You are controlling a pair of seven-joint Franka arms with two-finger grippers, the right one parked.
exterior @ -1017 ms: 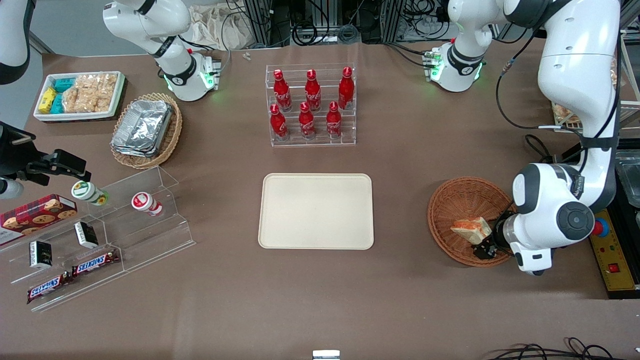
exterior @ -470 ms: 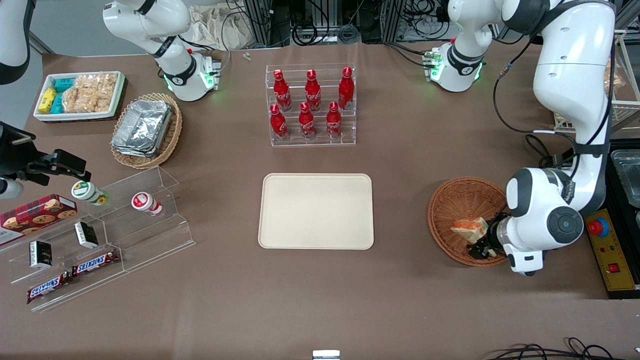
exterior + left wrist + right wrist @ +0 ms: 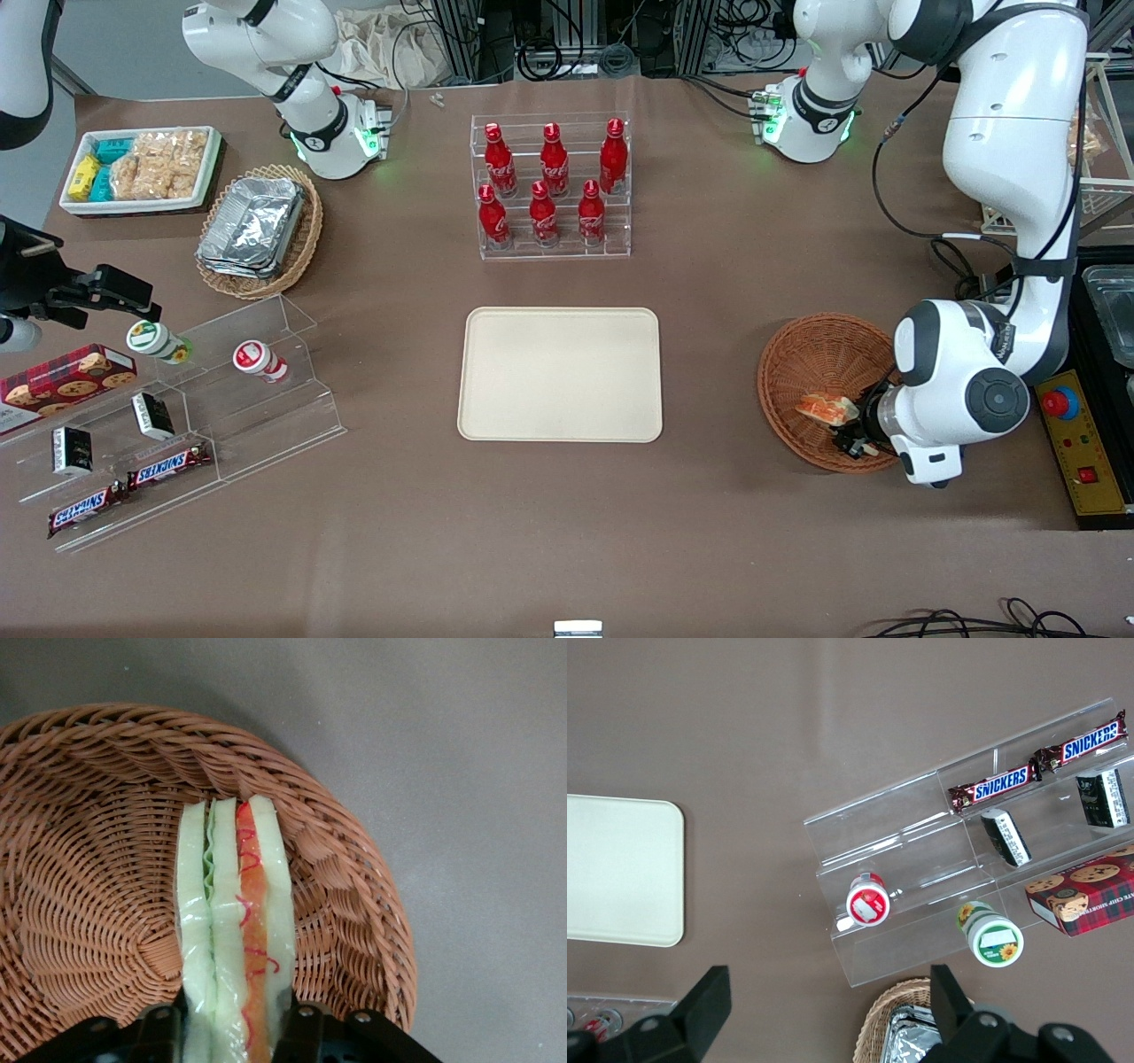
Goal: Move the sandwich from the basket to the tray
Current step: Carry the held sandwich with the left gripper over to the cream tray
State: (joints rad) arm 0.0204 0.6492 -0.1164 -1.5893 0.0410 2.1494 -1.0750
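Pincer (image 3: 235,1028) clamped on sandwich (image 3: 235,921) inside basket (image 3: 80,904) rim.

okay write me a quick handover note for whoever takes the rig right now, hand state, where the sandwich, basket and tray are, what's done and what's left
Left arm's hand: shut on the sandwich, low inside the basket, at the part nearest the front camera.
Sandwich: gripped by its flat bread sides, filling edge facing the wrist camera, still within the basket's rim.
Tray: mid-table, toward the parked arm's end from the basket, nothing on it.
Done: sandwich grasped.
Left: lift it over the rim, carry to the tray, set it down, release.
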